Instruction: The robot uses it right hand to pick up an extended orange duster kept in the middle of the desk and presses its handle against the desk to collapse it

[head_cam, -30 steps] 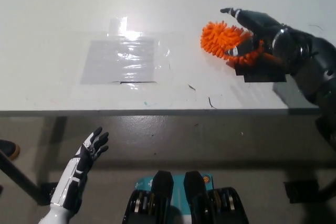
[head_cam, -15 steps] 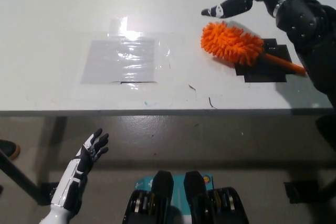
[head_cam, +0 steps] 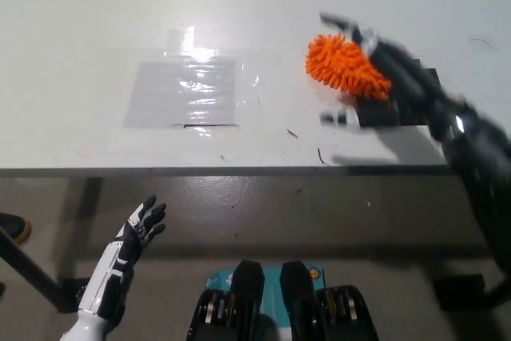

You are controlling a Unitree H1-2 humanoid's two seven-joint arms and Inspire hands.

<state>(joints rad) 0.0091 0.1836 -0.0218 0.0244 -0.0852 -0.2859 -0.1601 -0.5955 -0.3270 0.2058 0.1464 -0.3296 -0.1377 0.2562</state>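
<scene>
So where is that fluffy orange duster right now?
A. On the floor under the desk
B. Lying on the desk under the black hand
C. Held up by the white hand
B: the orange duster lies on the desk, with the black right hand spread over it.

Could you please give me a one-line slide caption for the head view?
Black right hand over the orange duster on the white desk; white left hand idle below.

A bare test lab or workshop, judging by the plain white desk (head_cam: 96, 29) with a taped-down clear plastic sheet (head_cam: 188, 89) and black tape patch (head_cam: 397, 105), above grey concrete floor (head_cam: 319, 221)
</scene>
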